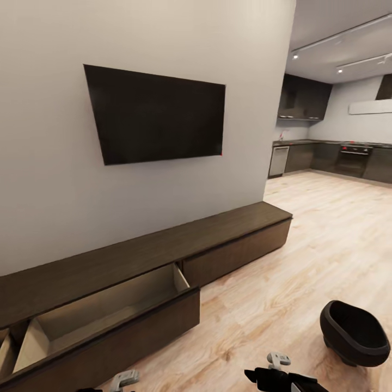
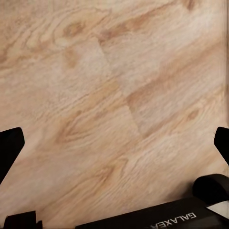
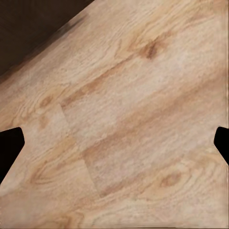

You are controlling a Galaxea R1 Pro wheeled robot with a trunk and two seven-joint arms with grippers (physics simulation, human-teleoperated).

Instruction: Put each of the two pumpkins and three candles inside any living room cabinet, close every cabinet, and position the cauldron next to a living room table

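Note:
The long dark-brown cabinet runs along the wall under the TV. One wide drawer stands pulled out, and its pale wood inside looks bare. A second drawer at the far left edge is also open. The black cauldron sits on the plank floor at the lower right, close to my right arm. My left gripper and right gripper both hang open over bare floor with nothing between the fingers. The pumpkins, candles and table are out of view.
A black TV hangs on the grey wall above the cabinet. The dark-cabinet kitchen lies beyond at the back right. Light wood floor stretches between the cabinet and the kitchen. In the right wrist view, a dark surface borders the floor.

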